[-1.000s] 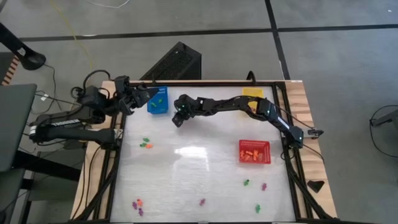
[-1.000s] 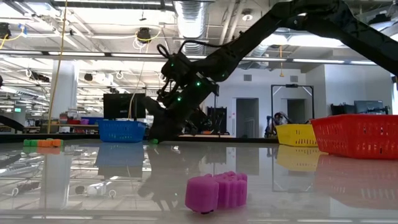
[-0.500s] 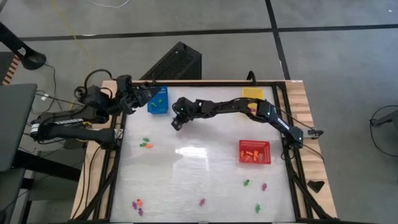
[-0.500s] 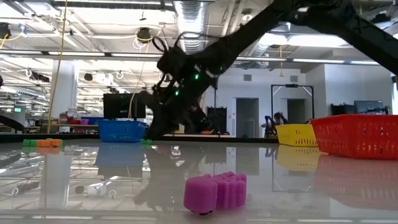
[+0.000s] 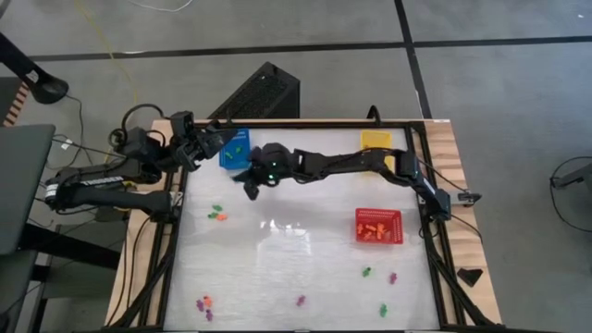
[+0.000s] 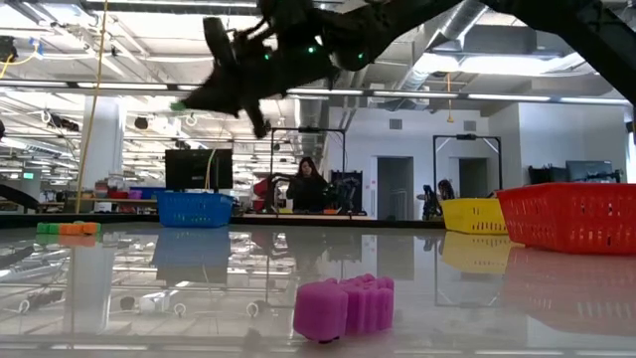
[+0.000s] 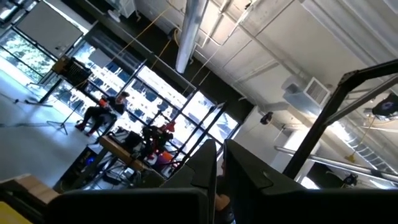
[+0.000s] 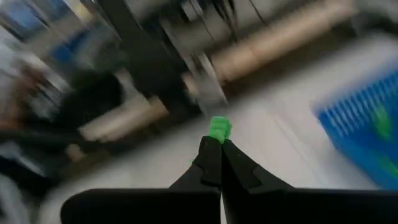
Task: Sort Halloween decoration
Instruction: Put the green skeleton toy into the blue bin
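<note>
Right gripper [image 5: 244, 182]: raised above the table's far left part, just in front of the blue basket; fingers [image 8: 210, 163] clenched on a green piece [image 8: 219, 129] that sticks out past their tips. In the low view the gripper [image 6: 214, 94] hangs high over the table.
Left gripper [image 5: 217, 139]: at the far left corner beside the blue basket, fingers [image 7: 205, 171] pressed together, nothing seen between them.
Blue basket [image 5: 235, 150]: far left of table [image 5: 305, 259]; green pieces inside.
Yellow basket [image 5: 375, 138]: far right edge, partly under the right arm.
Red basket [image 5: 378, 226]: right side; orange pieces inside.
Loose pieces, left: green and orange cluster [image 5: 217, 214] near the left edge.
Loose pieces, near edge: purple and orange group [image 5: 204, 304] at near left; a purple piece [image 5: 301, 300] mid-front, which lies close to the low camera [image 6: 345, 306].
Loose pieces, near right: green piece [image 5: 366, 271], purple [image 5: 392, 276], green [image 5: 383, 309].
Background: people [image 6: 308, 184] in the room beyond the table.
</note>
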Controlling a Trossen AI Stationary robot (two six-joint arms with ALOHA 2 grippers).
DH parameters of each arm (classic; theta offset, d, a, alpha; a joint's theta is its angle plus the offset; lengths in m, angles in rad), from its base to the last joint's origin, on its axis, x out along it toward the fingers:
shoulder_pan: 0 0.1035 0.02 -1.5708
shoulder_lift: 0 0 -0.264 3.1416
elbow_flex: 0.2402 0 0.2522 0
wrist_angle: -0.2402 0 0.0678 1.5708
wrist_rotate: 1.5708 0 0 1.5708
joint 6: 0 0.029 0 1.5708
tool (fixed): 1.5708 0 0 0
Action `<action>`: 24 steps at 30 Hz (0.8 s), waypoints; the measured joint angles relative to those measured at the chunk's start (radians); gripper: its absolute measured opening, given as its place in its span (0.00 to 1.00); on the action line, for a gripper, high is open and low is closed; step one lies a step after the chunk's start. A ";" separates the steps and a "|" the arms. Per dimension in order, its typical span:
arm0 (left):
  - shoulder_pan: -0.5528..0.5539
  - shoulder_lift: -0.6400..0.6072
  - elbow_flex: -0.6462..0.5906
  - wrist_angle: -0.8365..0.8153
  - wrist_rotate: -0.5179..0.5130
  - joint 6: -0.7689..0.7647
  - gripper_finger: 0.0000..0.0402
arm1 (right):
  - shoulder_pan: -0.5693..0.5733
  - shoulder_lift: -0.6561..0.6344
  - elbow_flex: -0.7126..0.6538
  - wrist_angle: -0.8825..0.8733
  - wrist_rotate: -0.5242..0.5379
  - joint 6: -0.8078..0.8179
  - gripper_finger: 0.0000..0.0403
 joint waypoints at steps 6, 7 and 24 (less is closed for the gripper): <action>0.000 0.000 0.000 0.009 0.012 -0.003 0.05 | -0.080 0.129 0.023 0.140 -0.045 0.120 0.05; 0.000 0.000 0.000 0.008 0.016 -0.005 0.05 | -0.092 0.147 0.045 0.114 -0.040 0.116 0.05; -0.012 0.000 0.000 -0.001 0.016 -0.012 0.05 | -0.131 0.369 0.531 -0.458 0.133 -0.173 0.05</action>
